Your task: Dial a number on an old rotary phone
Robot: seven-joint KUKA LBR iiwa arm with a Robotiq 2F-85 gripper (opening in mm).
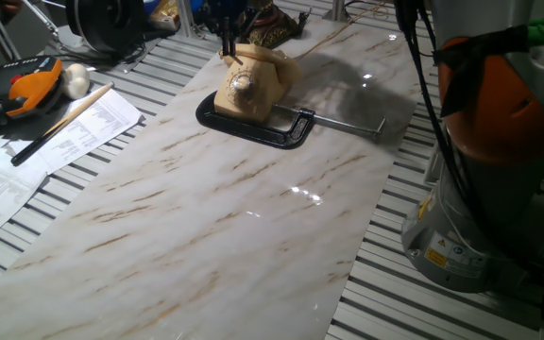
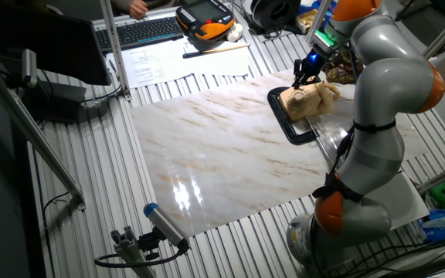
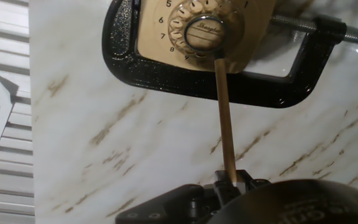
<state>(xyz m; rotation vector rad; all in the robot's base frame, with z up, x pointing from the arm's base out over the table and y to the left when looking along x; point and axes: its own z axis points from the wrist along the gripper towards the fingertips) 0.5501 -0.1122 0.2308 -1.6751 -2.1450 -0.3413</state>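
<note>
Item: old rotary phone (image 1: 250, 83), cream-beige, sat near the far end of the marble-topped bench (image 1: 215, 227), held in the black C-clamp (image 1: 253, 123) w/ its silver screw bar (image 1: 348, 122) running off to one side. Dial (image 3: 202, 28) faced the hand camera; digits 5–9 legible on the ring, the rest cut off or too small to read. Gripper (image 3: 229, 183) hung above the phone; fingers pinched a thin wooden stick (image 3: 224, 112), which ran from the hand down to the lower rim of the dial, tip at or just beside the finger holes near the centre plate. Whether the tip actually sat inside a hole: cannot tell, since the hub hid it in the hand view and both fixed views were too distant. Step judged: engaging a hole before sweeping, so task approx. at its start. Risks: (1) tip resting on the ridge betw. holes would skid across the plate on the turn; (2) the stick, long and slender, could bend or snap under side load from the return spring; (3) stick could slip in the pinch and tilt; (4) too much downward push could rock the phone in the clamp. Misc. clutter, e.g. papers (image 1: 26, 156), lay well apart.
</note>
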